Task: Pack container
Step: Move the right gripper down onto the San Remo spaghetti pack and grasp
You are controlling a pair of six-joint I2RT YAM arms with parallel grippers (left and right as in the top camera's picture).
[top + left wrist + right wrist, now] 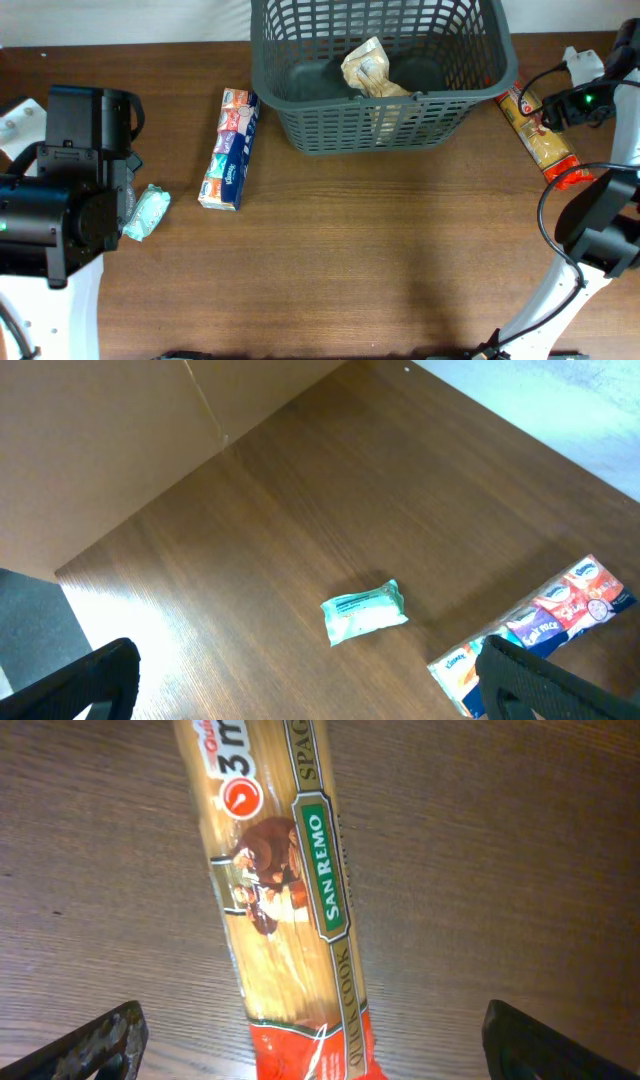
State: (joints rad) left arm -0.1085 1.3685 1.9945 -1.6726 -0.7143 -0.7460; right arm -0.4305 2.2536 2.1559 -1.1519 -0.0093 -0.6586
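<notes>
From overhead, the basket [380,125] stood at the far middle of the surface [400,260] with a crumpled paper bag [370,70] inside and room left on both sides of it. The spaghetti packet [545,140] lay slanted just beside the basket's right corner, under the right arm [600,215] and its looping cable. A long packet picked up off-centre there would likely sag and catch the rim. The wide bare front of the surface gave plenty of swinging room.

Through the left wrist camera, the left jaws were spread wide and held nothing. They hung over a small green packet [365,612], with the tissue pack [545,622] near one finger. That packet looked thin and flat, so I'd guess the fingers might scrape the wood or push it away. The far edge of the surface was well away from it.

Through the right wrist camera, the right jaws were also wide open and empty, straddling the spaghetti without touching it. Its film looked slick, so a squeeze might slip or snap the pasta.
</notes>
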